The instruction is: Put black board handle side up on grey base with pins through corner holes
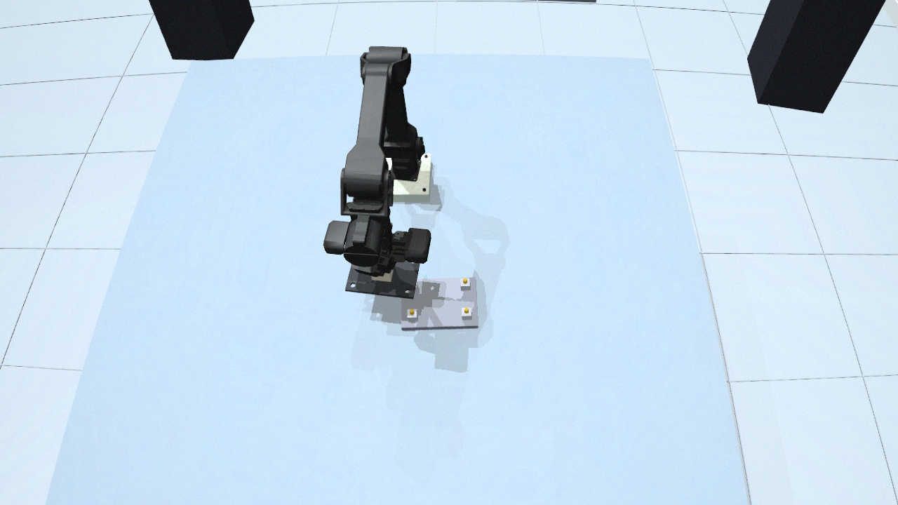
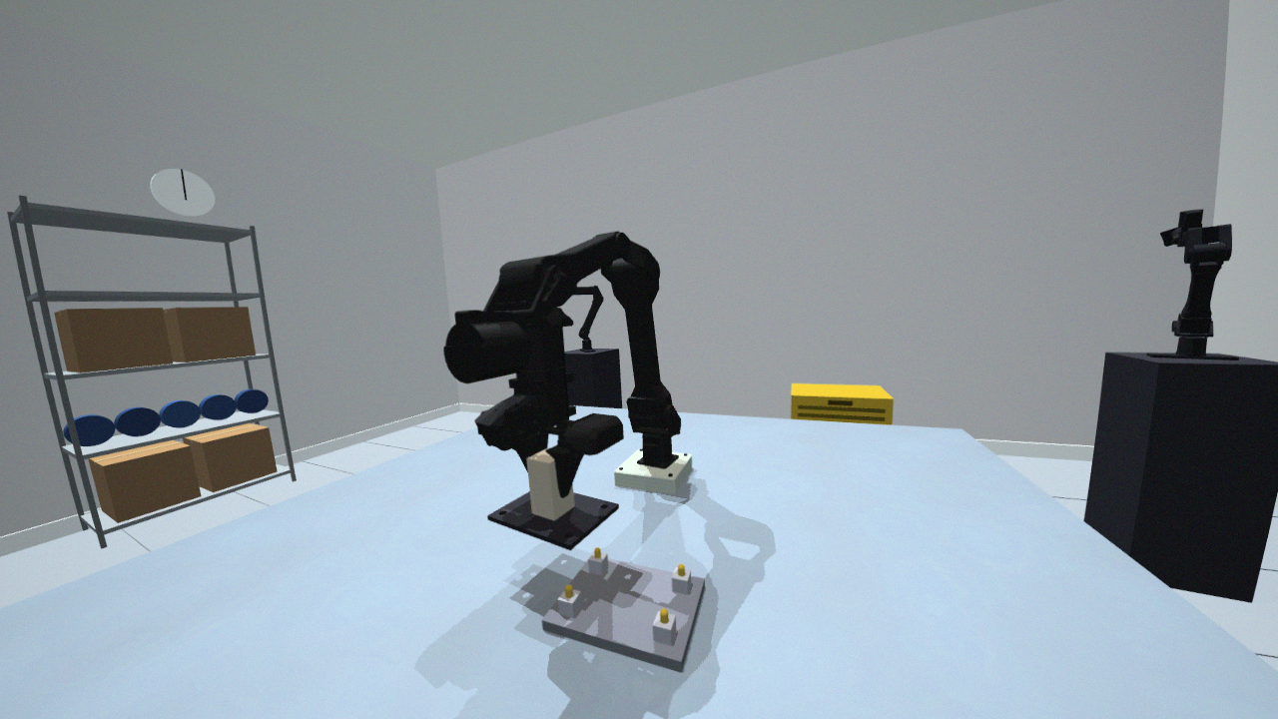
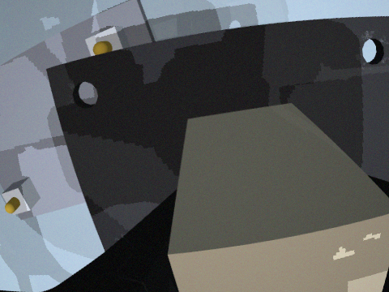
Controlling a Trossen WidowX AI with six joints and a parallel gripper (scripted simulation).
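My gripper (image 2: 546, 477) is shut on the beige square handle (image 2: 545, 496) (image 3: 267, 174) of the black board (image 1: 377, 288) (image 2: 571, 532) (image 3: 203, 81). The board hangs above the table, about level, handle up. Two corner holes show clearly in the wrist view. The grey base (image 1: 439, 321) (image 2: 616, 616) (image 3: 24, 89) lies lower, to the right of the board in the top view. The board hides the base's far left pin there; the other three pins show. All its pins show in the exterior view. In the wrist view, one pin (image 3: 103, 48) is just beyond the board's edge and another pin (image 3: 12, 205) is at left.
The arm's white mounting block (image 1: 412, 191) (image 2: 636, 479) stands behind the board and base. Dark pedestals (image 1: 203, 31) (image 1: 803, 56) stand beyond the table's far corners. A shelf rack and a yellow cabinet (image 2: 840, 401) stand off the table.
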